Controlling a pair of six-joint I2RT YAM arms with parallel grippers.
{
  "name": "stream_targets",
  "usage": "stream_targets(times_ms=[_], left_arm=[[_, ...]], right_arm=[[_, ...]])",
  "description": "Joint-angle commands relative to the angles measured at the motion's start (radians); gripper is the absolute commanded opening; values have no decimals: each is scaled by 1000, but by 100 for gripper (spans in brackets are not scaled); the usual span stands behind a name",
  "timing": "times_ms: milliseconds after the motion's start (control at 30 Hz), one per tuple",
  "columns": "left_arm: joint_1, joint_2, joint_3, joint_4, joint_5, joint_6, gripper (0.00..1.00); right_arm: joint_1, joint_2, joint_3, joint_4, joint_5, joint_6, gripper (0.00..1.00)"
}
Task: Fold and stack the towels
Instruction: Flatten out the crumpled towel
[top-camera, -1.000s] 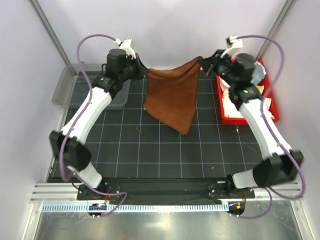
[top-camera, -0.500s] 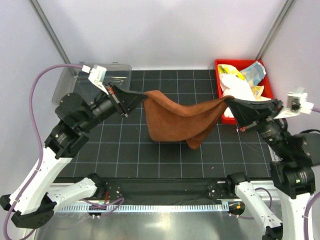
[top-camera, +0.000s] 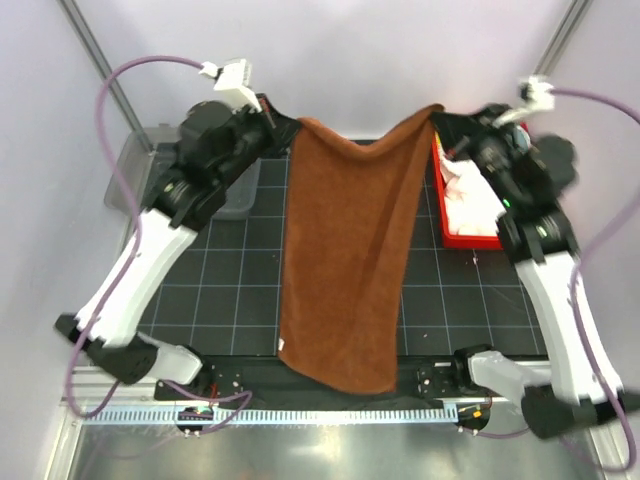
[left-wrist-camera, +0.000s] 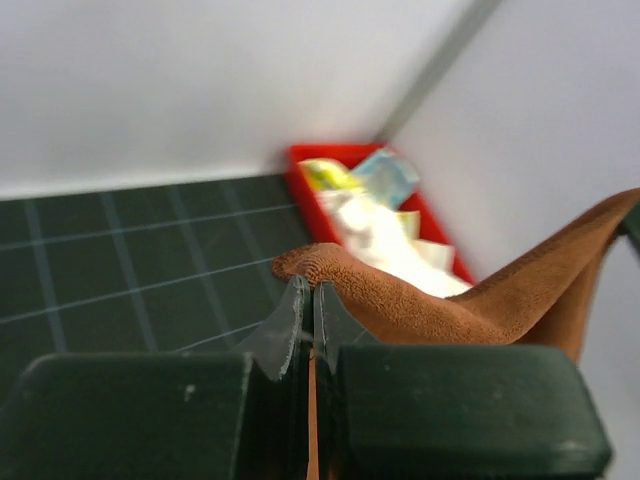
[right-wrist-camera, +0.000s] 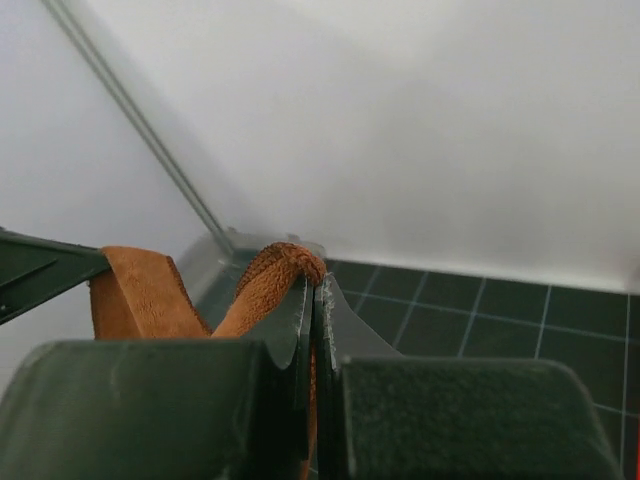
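**Brown towel** (top-camera: 345, 260): one, rust-coloured, soft pile. It is lifted by its two top corners and hangs open as a long sheet between the two hands, over the middle of the counter (top-camera: 230, 290). The top edge sags in a shallow dip between the corners. From above, the bottom edge lies over the near edge of the counter, between the arm bases. Whether it touches the surface cannot be told.

**Left hand** (top-camera: 285, 128): raised at the far left. It is clenched on the towel's left top corner, and the wrist view shows the cloth pinched between the closed fingers.

**Right hand** (top-camera: 445, 118): raised at the far right. It is clenched on the right top corner, with a fold of cloth bulging just above the fingertips.

**Red bin** (top-camera: 470, 238): on the far right of the counter, partly hidden by the right arm. It holds:
- a white towel (left-wrist-camera: 375, 225), crumpled
- a pale yellow towel (left-wrist-camera: 325, 175), at the far end
- a light-blue towel (left-wrist-camera: 385, 175), beside the yellow one

**Clear bin** (top-camera: 125, 175): on the far left edge of the counter, behind the left arm. Its contents cannot be made out.

**Counter**: covered with a black mat with a pale grid.
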Motion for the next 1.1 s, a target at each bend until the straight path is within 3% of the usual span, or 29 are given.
stream_targets(times_ms=[0,167,333,533,667,800,1067], left_arm=[[95,132,-13,-15,-47,44,0],[215,348,8,105,27,57,0],[276,644,151,185,66,80,0],[356,854,277,270,210,72,0],[379,904,334,289,258,93,0],[382,887,291,292,231,146,0],[388,879,279,326,226,147,0]], right_arm=[[-2,196,12,68,50,-100,1],[-10,469,67,220,-36,-134,1],[-16,797,167,331,-97,-134,1],[-39,1038,283,415,-198,-131,1],[-61,1109,348,409,-260,-146,1],[-77,1129,354,414,-278,-175,1],[-88,1113,354,567,-142,-201,1]])
